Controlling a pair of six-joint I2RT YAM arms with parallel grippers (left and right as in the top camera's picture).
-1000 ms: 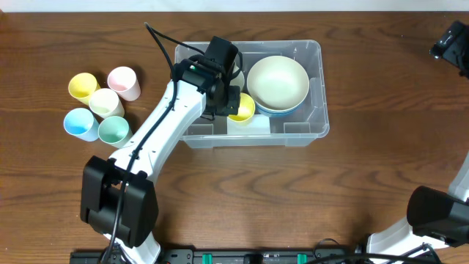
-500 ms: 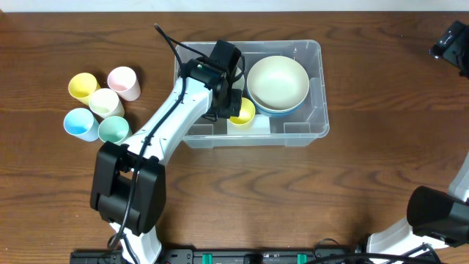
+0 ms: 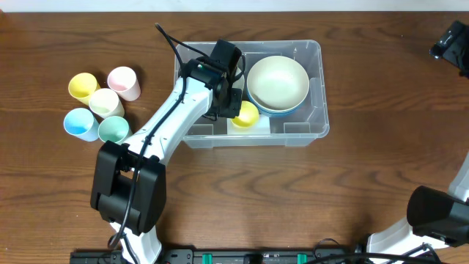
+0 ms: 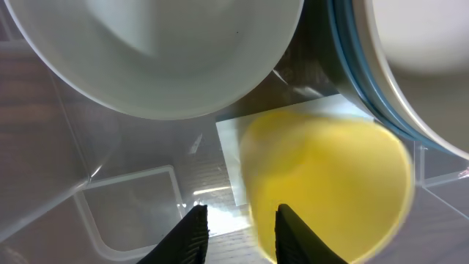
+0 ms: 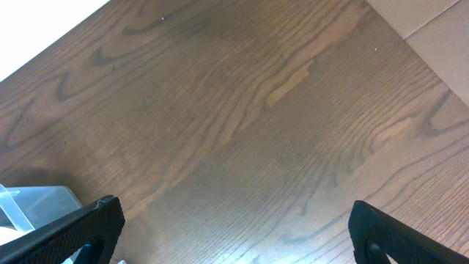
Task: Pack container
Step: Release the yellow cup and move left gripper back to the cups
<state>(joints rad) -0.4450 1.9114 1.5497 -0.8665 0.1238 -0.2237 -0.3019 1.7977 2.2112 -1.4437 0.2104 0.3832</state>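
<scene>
Five cups [image 3: 106,103] sit unpacked beside the container [image 3: 320,73]; bowls [image 3: 277,82] and yellow cup [image 3: 246,114] inside. Left gripper [image 4: 240,214] fingers slightly parted, pinching nothing; right gripper [image 5: 234,240] spread wide, idle.

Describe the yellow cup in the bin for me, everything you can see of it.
The yellow cup is small, plain and looks like matte plastic. It lies inside the clear container near its front wall, over the white label and beside the cream bowl. The wrist view shows it blurred, so I cannot tell whether it is upright or tipped. The left gripper is right beside it, fingers apart with its edge between them; one finger overlaps the cup's edge.
</scene>
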